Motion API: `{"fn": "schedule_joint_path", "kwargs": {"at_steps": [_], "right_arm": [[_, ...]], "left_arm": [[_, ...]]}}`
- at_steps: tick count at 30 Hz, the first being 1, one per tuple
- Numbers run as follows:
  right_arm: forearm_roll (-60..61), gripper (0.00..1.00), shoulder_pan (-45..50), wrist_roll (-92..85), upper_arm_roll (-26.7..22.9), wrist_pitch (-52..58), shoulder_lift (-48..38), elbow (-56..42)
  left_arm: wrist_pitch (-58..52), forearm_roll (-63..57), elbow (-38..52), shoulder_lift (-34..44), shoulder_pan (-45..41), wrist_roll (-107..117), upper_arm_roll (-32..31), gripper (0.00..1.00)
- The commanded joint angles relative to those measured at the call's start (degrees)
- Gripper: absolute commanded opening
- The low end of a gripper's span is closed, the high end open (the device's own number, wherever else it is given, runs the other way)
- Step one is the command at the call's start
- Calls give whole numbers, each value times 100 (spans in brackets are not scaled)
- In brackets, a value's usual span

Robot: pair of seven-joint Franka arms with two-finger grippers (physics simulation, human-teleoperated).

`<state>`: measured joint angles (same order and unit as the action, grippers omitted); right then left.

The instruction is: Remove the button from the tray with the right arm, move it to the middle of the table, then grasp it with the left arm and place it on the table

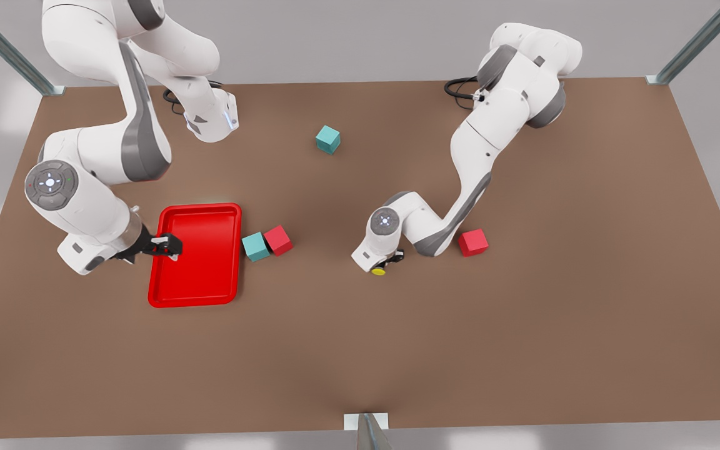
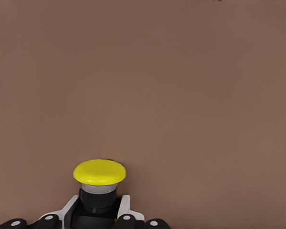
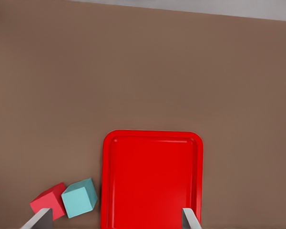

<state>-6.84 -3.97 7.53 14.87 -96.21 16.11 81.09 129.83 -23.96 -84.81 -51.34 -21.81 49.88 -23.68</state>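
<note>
Nearest the camera you have bare table, matte brown, running up to the two arms. On the front view's right, the left arm is bent low and its left gripper is closed on the button, down at the tabletop near the middle; whether the button actually touches the surface you cannot tell. In the left wrist view the button sits between the fingertips, its yellow cap pointing away from the wrist, grey middle just behind it (the black body is partly hidden by the fingers). A red cube lies just beside that arm's forearm. On the front view's left, the right arm holds the right gripper over the left rim of the tray; its fingers stand spread apart and hold nothing. The right wrist view shows the tray with a bare red floor and the two fingertips set wide apart. Just beside the tray's right rim a teal cube and a second red cube sit touching each other. Another teal cube stands alone farther back, well apart from both grippers.
</note>
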Motion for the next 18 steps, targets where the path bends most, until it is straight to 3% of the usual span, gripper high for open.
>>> {"fn": "schedule_joint_path", "kwargs": {"at_steps": [1, 6, 9, 13, 14, 16, 17, 18], "right_arm": [[-28, 100, 11, -252, -10, -3, 6, 3], [-2, 100, 81, -243, 16, -126, 103, 12], [-19, 100, 177, -252, 25, -135, 138, 12], [-37, 100, 231, -244, 25, -135, 173, 12], [-37, 100, 231, -252, 25, -126, 173, 12], [-28, 100, 239, -243, 25, -135, 182, 12], [-28, 100, 239, -243, 25, -135, 182, 12], [-28, 100, 239, -252, 25, -135, 182, 12]], "left_arm": [[-212, 14, 17, 28, -7, 259, -5, 47], [-484, 58, 114, 133, 1, 276, -5, 47], [-889, 67, 351, 142, 1, 346, -14, 41], [-1706, 14, 685, 186, -60, 2005, 4, 41], [-1715, 5, 694, 221, -78, 2848, 100, 41], [-1803, 23, 1019, 239, -1115, 4775, 1348, 41], [-1873, -3, 1089, 239, -1159, 5759, 1515, 41], [-2128, -749, 1142, 248, -1159, 6936, 1516, 41]]}}
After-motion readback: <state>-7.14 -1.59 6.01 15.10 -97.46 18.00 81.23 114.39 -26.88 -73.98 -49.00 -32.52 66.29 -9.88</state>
